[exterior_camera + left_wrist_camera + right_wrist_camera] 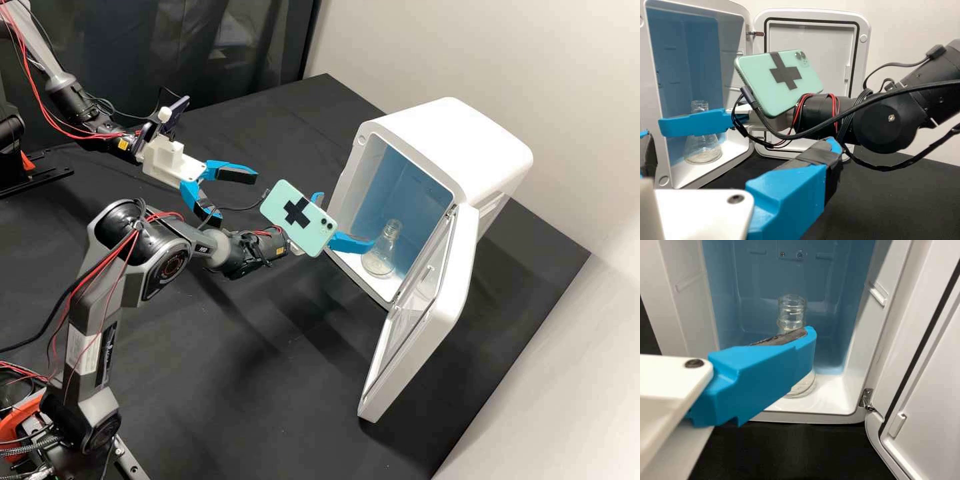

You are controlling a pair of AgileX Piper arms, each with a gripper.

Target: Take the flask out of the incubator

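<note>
Currently my right tool is spread wide at the incubator mouth. The flask stands upright inside, just past one fingertip. It's glass, so probably light, slick and brittle; pinch the neck gently. Left tool hangs behind, also wide.

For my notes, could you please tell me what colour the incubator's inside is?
Light blue; the incubator interior shows best in the right wrist view.

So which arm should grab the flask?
Right. The right gripper is open at the incubator mouth, one finger alongside the flask. The left gripper hangs farther back, with the right arm in its way.
</note>
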